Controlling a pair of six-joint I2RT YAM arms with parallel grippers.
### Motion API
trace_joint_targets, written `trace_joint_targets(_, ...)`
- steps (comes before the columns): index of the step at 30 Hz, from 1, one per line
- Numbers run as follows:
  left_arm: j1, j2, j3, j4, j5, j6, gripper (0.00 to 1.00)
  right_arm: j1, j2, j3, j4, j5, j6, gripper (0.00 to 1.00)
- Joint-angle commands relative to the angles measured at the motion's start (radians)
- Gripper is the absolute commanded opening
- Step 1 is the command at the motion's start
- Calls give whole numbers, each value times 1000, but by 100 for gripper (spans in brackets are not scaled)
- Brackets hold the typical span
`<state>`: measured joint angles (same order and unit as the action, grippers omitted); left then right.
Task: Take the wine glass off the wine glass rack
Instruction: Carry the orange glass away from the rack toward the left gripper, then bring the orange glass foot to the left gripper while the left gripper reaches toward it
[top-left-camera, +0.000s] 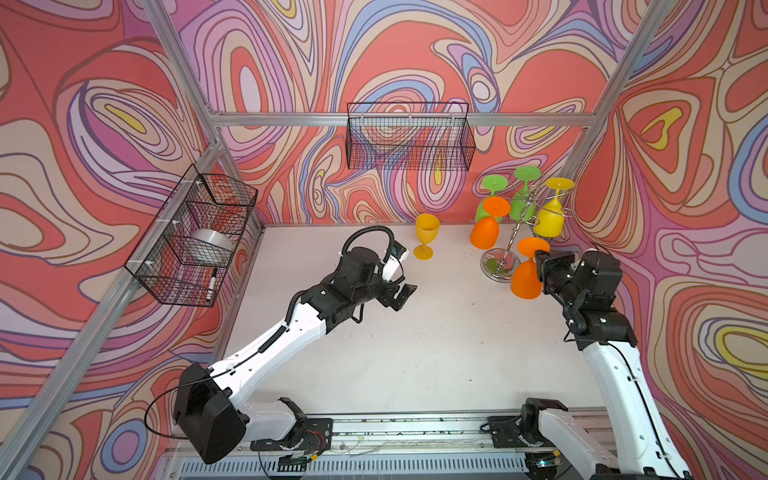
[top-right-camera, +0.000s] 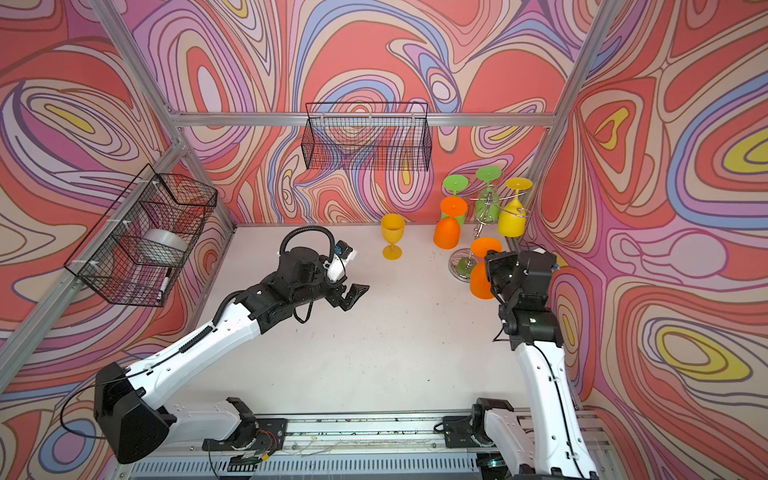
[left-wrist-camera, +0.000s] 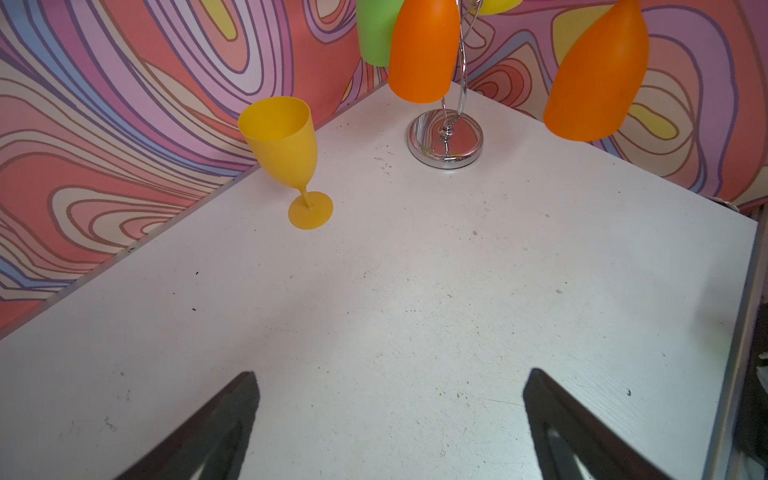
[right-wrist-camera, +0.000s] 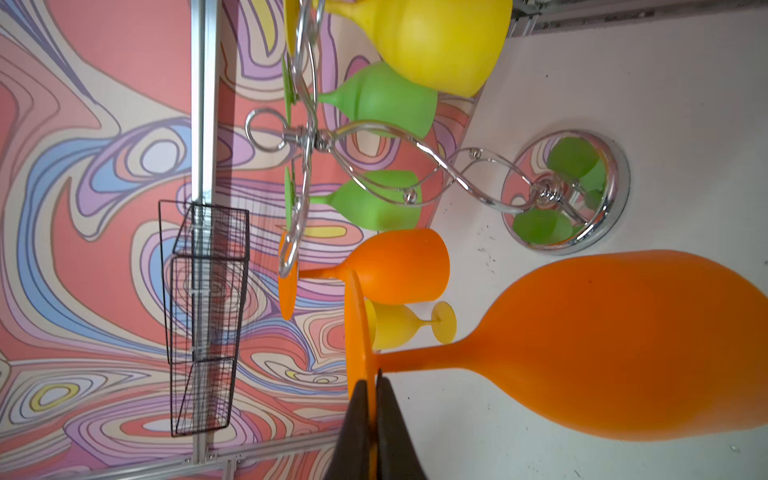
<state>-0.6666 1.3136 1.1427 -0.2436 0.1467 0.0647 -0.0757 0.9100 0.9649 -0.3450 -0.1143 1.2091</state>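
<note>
Your left tool (top-left-camera: 402, 297) is standing released, jaws spread wide and holding nothing. It is hovering over the middle of the bench (top-left-camera: 415, 353), well apart from the work. Further right, a yellow wine glass (top-left-camera: 427, 241) is standing upright on the bench near the back wall, off the rack. Next, the wine glass rack (top-left-camera: 496, 266) is sitting in the far right corner, carrying four inverted glasses on its upper arms. The item under inspection, the held orange wine glass (top-left-camera: 525, 280), is hanging bowl down and foot up just in front of the rack's base. Its long axis is running near vertical with a slight lean. Your right tool (right-wrist-camera: 372, 401) is clenched on the rim of that glass's foot, pinching the disc edge-on from the near right side. In the right wrist view the foot is appearing clear of the wire arms, so I am judging the glass freed or very nearly so. The right arm is the one placed for the move, which is calling for a carry away from the stem, keeping the bowl off the mirrored base.
</note>
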Motion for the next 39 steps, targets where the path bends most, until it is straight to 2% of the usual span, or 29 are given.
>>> trace_joint_targets(1,23,9,34,-12,29,-20,100,131,-42,-20,46,67,-80,0)
trace_joint_targets(4,54,9,38,-13,39,-38,100,284,-31,-29,43,157,-140,0)
trace_joint_targets(9,123,-2,71,-52,63,-95,100,569,87,-66,179,286,-294,0)
trace_joint_targets(13,175,-35,78,-60,59,-109,100,810,271,23,224,376,-520,0)
trace_joint_targets(16,218,-58,79,-57,62,-123,100,908,361,82,267,340,-687,0)
trace_joint_targets(21,283,-76,92,-53,60,-170,100,963,413,65,396,256,-935,0)
trace_joint_targets(24,282,-77,122,-81,29,-183,99,1006,438,55,427,259,-1102,0)
trace_joint_targets(28,282,-52,197,-152,16,-233,99,1070,482,23,471,371,-1345,0)
trace_joint_targets(33,282,-11,287,-258,-50,-335,97,1079,490,-69,641,441,-1527,0)
trace_joint_targets(39,282,37,381,-498,-103,-526,94,1082,498,-155,850,486,-1728,0)
